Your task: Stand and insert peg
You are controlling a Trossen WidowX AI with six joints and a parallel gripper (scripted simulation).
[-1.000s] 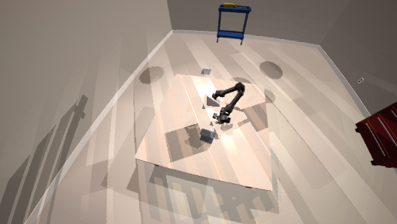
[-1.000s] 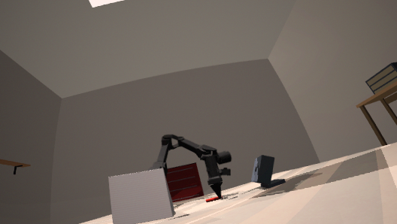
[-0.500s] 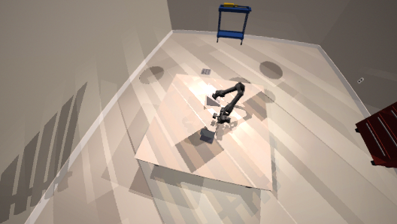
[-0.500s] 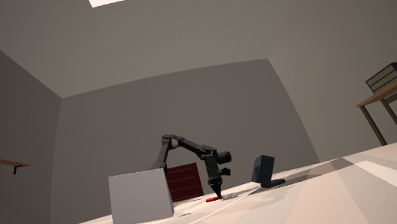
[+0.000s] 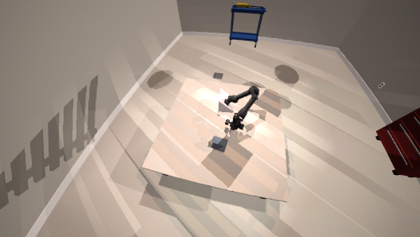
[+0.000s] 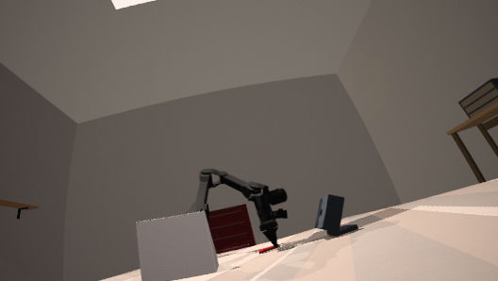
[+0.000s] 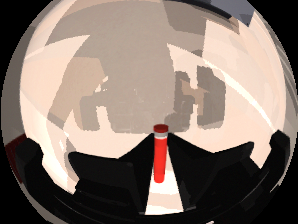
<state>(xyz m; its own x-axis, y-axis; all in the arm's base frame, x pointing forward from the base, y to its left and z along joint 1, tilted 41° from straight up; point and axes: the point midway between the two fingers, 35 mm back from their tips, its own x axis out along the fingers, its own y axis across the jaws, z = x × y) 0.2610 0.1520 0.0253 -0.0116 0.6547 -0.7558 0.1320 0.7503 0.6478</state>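
The red peg (image 6: 265, 250) (image 7: 159, 162) lies on the table, at least nearly flat. Its white band and dark red end cap are at the top end in the wrist view. My gripper (image 6: 275, 245) (image 7: 160, 136) points down and is shut on the peg near the banded end, with the plain end reaching back between the fingers in the wrist view. The blue-grey sloped panel (image 5: 219, 144) (image 6: 334, 211) stands apart from the gripper, to its right in the exterior view. A dark spot on its face looks like the hole.
The table (image 5: 179, 159) carries the arm and the panel. A pale box (image 6: 175, 247) stands left of the gripper in the exterior view. A red cabinet (image 5: 403, 143) and a blue cart (image 5: 243, 36) stand off the table.
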